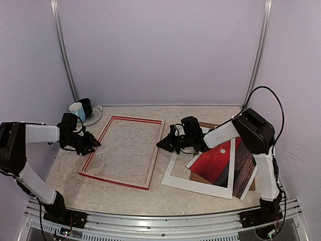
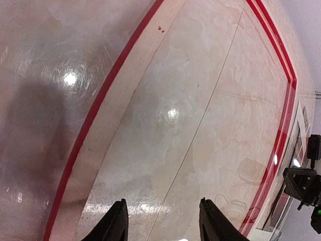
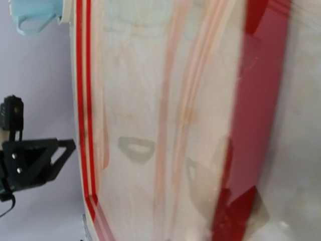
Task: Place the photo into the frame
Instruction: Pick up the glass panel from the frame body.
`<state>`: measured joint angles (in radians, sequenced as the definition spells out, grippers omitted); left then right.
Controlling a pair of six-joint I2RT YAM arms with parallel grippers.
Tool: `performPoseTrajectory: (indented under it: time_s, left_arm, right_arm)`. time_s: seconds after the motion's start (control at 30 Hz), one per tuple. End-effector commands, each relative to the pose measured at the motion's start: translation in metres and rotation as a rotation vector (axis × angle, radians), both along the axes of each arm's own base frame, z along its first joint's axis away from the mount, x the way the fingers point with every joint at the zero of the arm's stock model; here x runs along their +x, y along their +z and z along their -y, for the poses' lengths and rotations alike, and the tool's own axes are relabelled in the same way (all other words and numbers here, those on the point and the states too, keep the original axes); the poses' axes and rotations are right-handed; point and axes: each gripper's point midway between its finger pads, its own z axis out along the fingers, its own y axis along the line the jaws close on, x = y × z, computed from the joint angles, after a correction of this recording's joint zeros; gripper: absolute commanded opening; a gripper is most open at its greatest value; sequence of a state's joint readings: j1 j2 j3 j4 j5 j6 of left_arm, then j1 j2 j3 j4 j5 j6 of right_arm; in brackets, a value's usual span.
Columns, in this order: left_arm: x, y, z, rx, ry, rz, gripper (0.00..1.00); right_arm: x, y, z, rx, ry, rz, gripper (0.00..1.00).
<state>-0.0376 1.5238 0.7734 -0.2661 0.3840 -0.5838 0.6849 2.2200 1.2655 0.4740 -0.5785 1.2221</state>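
Observation:
The frame (image 1: 133,119), red-faced with pale wood sides, lies flat on the table at centre left. My left gripper (image 1: 94,144) sits at its left rail; the left wrist view shows it (image 2: 163,201) open over the inside of the frame (image 2: 90,120), nothing between its fingers. My right gripper (image 1: 161,144) is at the frame's right rail and is shut. Its fingers do not show in the right wrist view, which is filled by the blurred frame (image 3: 80,100). The photo (image 1: 215,161), a red and dark grey print, lies to the right under the white mat (image 1: 195,183).
The photo's dark grey part shows at the mat's right side, and a brown board (image 1: 208,124) pokes out behind the right arm. A light blue cup (image 1: 76,110) and a dark cup (image 1: 86,106) stand on a plate (image 1: 95,117) at the back left.

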Motion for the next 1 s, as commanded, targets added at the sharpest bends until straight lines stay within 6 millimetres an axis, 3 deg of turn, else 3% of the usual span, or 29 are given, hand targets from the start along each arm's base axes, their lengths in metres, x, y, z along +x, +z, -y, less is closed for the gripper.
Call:
performPoseTrajectory:
  time_s: [0.0,0.13,0.57,0.83,0.97]
  left_arm:
    - [0.024,0.025,-0.013,0.016,0.072,0.091,0.49]
    - [0.031,0.027,-0.020,0.021,0.100,0.090,0.49]
    - [0.047,-0.007,-0.039,0.130,0.149,-0.009,0.45]
    - [0.049,-0.005,-0.049,0.200,0.156,0.000,0.43]
    - [0.048,-0.014,-0.053,0.239,0.139,-0.032,0.41]
  right_arm:
    - [0.001,0.049,-0.012,0.066,0.047,0.080,0.00]
    - [0.004,0.063,-0.014,0.076,0.055,0.103,0.00]
    - [0.020,0.119,-0.012,0.131,0.054,0.183,0.00]
    - [0.023,0.151,-0.014,0.146,0.080,0.233,0.00]
    - [0.025,0.163,-0.013,0.163,0.081,0.244,0.00]
